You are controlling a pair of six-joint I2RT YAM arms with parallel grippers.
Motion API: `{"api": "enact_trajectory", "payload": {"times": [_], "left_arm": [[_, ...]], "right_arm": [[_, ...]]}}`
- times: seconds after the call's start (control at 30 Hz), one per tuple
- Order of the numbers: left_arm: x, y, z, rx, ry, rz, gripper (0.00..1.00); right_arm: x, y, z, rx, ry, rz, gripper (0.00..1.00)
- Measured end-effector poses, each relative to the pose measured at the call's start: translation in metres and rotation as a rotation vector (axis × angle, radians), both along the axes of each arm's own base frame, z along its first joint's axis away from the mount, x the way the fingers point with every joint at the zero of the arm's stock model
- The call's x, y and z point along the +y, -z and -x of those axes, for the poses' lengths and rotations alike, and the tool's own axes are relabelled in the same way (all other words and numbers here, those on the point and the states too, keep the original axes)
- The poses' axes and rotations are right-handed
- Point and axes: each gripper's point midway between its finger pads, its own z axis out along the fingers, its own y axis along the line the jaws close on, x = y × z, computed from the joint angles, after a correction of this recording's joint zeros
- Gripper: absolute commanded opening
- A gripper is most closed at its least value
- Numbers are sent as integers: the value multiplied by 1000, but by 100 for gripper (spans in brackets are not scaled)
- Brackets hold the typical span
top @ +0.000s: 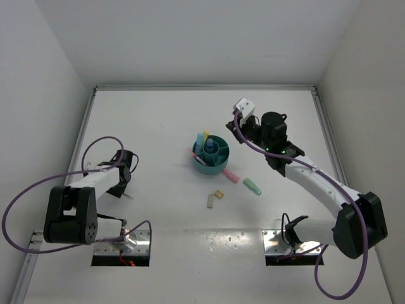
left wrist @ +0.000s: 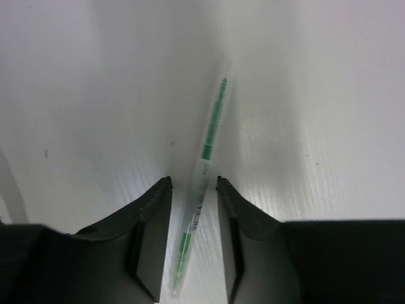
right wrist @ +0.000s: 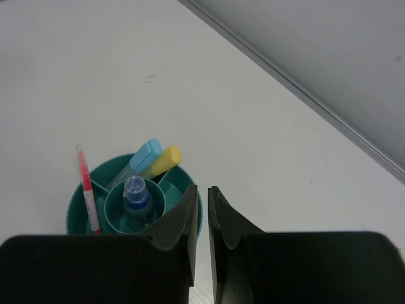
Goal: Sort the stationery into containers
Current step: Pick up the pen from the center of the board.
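Left claw (left wrist: 193, 182): open; one finger is set on either side of the clear green-ink pen (left wrist: 214, 123), and no contact with the barrel can be made out.
Pen position: laid flat on the tabletop (left wrist: 76, 95), at the left arm's side, well apart from the organiser.
Pen long axis: aligned with the slot between the fingers and tilted slightly right at the far end. It lies crosswise to the closing direction, so a pinch across the barrel is judged feasible.
Nearer arm: left.
Right claw (right wrist: 201, 190): almost closed, with a thin slit left and nothing held; it is hung above and just beside the teal organiser (right wrist: 79, 209).
Organiser contents: a light-blue marker (right wrist: 142, 155) and a yellow marker (right wrist: 166, 158) are leant in a rear compartment, a pink pen (right wrist: 88, 190) in a side compartment, and a blue-capped item (right wrist: 135, 190) in the central cup.
Loose items: a pink marker (top: 230, 175), green marker (top: 252, 186), tan eraser (top: 219, 194) and grey eraser (top: 210, 201) are seen near the organiser.
Surface: white, matt and faintly ribbed; the thin barrel is judged liable to roll or slip.
Room: white walls are seen on three sides.
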Motion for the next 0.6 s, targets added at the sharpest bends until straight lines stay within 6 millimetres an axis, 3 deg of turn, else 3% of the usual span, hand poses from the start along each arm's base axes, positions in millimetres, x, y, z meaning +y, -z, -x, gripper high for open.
{"api": "enact_trajectory", "payload": {"times": [0.07, 0.4, 0.6], "left_arm": [[0, 1, -3, 1, 10, -2, 32], [0, 3, -6, 16, 41, 1, 30], [0, 3, -10, 5, 52, 3, 7]], "right_arm": [[-1, 0, -1, 0, 3, -1, 11], [-4, 0, -2, 2, 12, -4, 11], [-6, -4, -2, -4, 17, -13, 11]]}}
